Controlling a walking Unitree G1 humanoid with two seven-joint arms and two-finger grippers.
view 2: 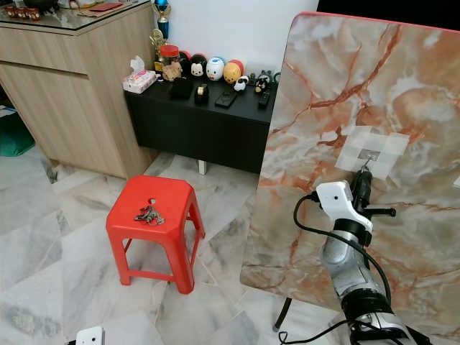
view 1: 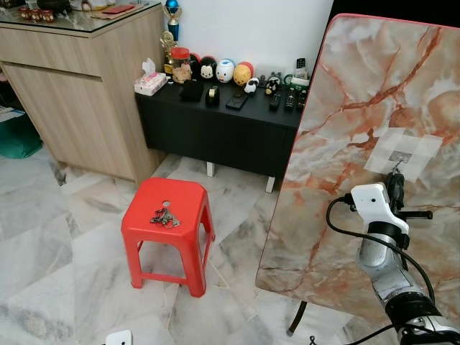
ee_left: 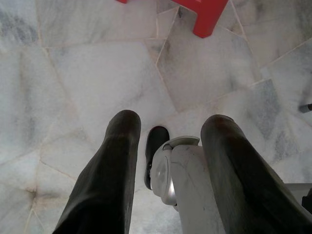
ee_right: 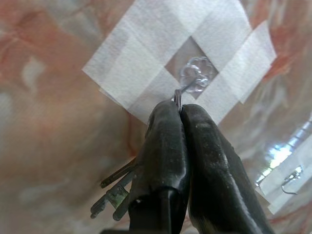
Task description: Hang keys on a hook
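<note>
A small metal hook (ee_right: 195, 78) is taped with white strips to an upright marble-patterned panel (view 1: 359, 129). My right gripper (ee_right: 180, 109) is raised against the panel just below the hook, shut on a key ring (ee_right: 178, 99) whose top touches the hook's wire. The keys (ee_right: 114, 192) dangle beside the fingers. In the left eye view the same gripper (view 1: 396, 176) points up at the tape patch (view 1: 402, 152). Another bunch of keys (view 1: 164, 216) lies on a red plastic stool (view 1: 183, 192). My left gripper (ee_left: 170, 122) hangs open over the floor.
A low black cabinet (view 1: 215, 129) with toys and remotes stands against the back wall, next to a wooden sideboard (view 1: 79, 93). A second taped hook (ee_right: 290, 181) sits further along the panel. The panel's dark leg (view 1: 297, 318) meets the marble floor (view 1: 65, 251).
</note>
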